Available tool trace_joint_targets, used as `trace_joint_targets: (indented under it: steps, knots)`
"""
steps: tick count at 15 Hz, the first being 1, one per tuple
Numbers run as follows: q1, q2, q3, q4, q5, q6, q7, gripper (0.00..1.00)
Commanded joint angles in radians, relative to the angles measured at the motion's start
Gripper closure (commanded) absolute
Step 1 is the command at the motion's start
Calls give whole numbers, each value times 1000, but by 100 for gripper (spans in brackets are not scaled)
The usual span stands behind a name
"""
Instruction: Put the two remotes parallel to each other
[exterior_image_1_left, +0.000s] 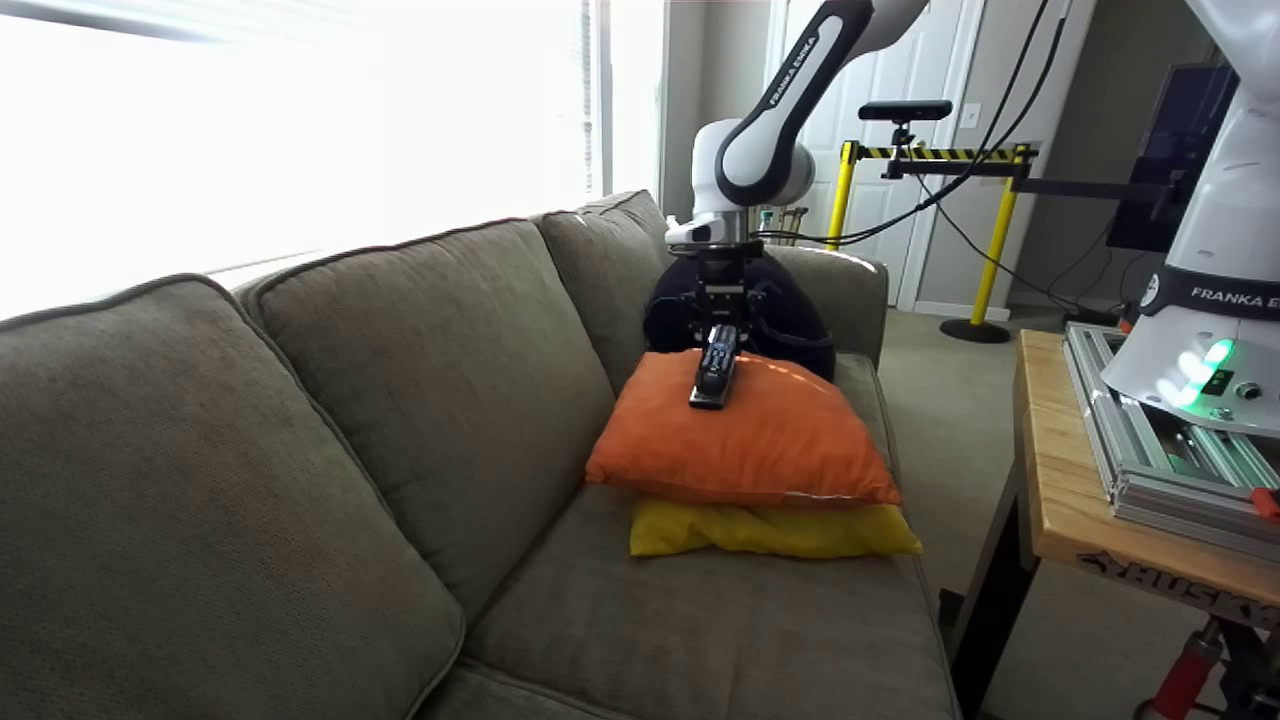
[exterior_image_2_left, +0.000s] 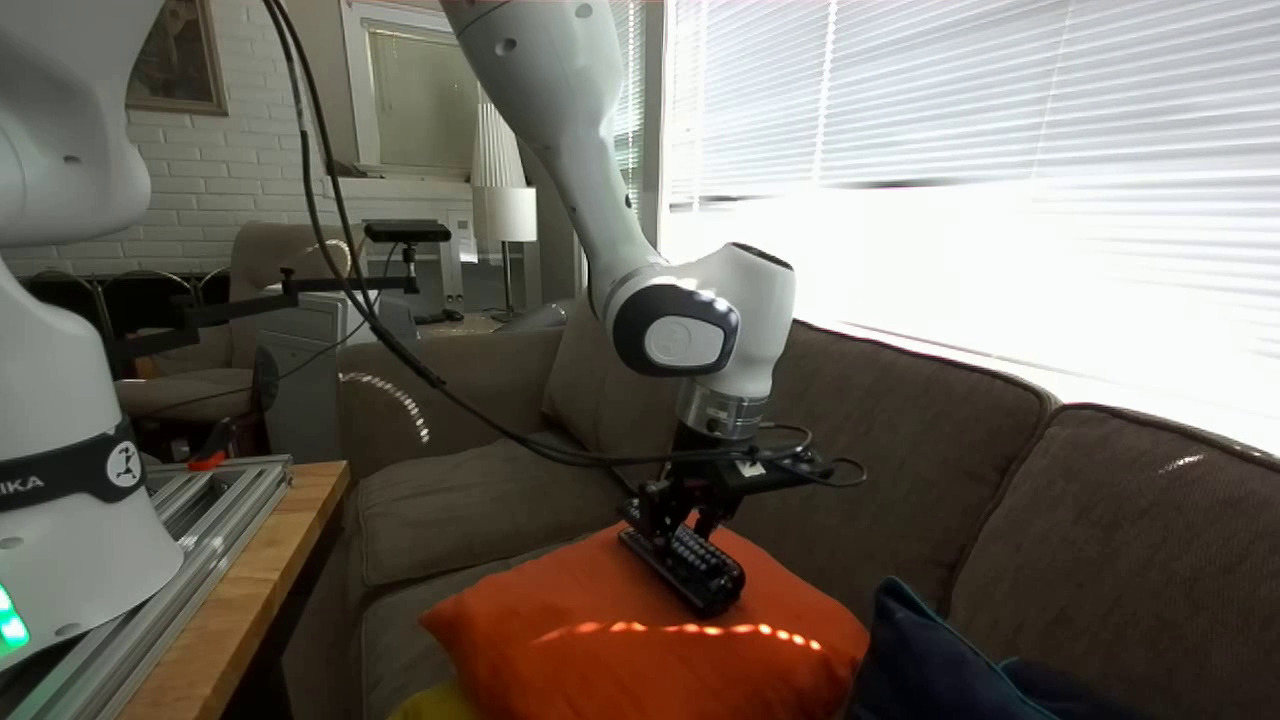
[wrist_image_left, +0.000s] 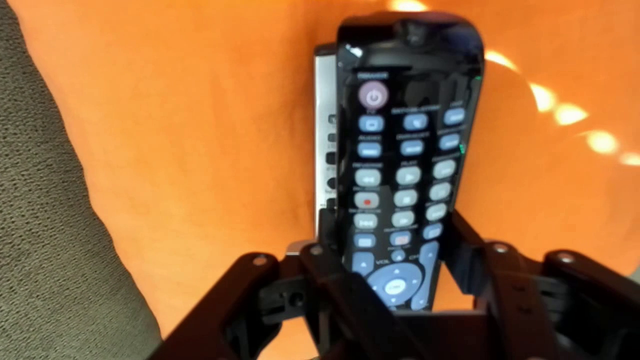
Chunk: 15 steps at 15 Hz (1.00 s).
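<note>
The black remote (wrist_image_left: 407, 150) with pale buttons lies between my fingers in the wrist view. It also shows in both exterior views (exterior_image_1_left: 717, 362) (exterior_image_2_left: 700, 560). My gripper (wrist_image_left: 392, 235) is shut on its sides, around the middle of its length. The second remote (wrist_image_left: 325, 90) is mostly hidden beneath it. Only a silvery strip with dark buttons shows along the black remote's left edge in the wrist view. The black remote is turned slightly relative to that strip. Both are over the orange cushion (wrist_image_left: 200, 125). I cannot tell whether the two remotes touch.
The orange cushion (exterior_image_1_left: 760, 440) rests on a yellow cushion (exterior_image_1_left: 770, 530) on the brown sofa (exterior_image_1_left: 760, 630). A dark blue bundle (exterior_image_1_left: 790, 310) lies behind it, and dark blue cloth also shows in an exterior view (exterior_image_2_left: 930, 650). The sofa backrest (exterior_image_2_left: 900, 450) rises beside my arm.
</note>
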Motion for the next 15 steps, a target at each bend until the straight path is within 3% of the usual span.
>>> trace_joint_targets:
  steps: [1, 15]
  knots:
    - [9, -35, -12, -31, 27, -6, 0, 72]
    - [17, -26, -14, -23, 33, 4, 7, 72]
